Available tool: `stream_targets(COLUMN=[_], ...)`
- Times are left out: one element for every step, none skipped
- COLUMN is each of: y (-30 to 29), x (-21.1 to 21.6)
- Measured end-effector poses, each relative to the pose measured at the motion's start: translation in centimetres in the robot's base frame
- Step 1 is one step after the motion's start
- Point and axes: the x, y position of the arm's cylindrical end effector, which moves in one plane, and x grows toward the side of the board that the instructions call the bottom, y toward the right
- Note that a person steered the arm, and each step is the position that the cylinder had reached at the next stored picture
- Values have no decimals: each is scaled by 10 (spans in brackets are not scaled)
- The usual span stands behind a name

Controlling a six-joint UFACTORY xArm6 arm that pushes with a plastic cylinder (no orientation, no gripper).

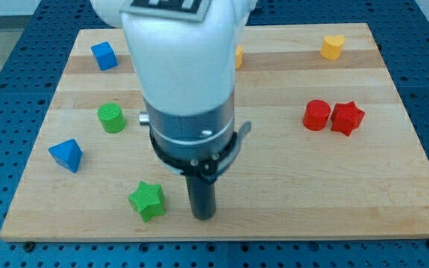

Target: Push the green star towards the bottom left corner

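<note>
One green star-shaped block (147,200) is seen near the wooden board's (393,186) near edge, left of centre, just left of my tip (203,217); no claw is fitted, so nothing is held.

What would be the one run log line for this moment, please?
tip: my tip beside green star, on its right, contact unclear | star: near board's bottom edge, left of centre | task: not done
</note>
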Motion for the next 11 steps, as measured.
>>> stream_targets(y=[-8, -27, -46, -61, -84, -103, -116, -121, -121, -100, -97], x=[13, -1, -24, -26, -26, -27, -27, -27, -27, -38, -65])
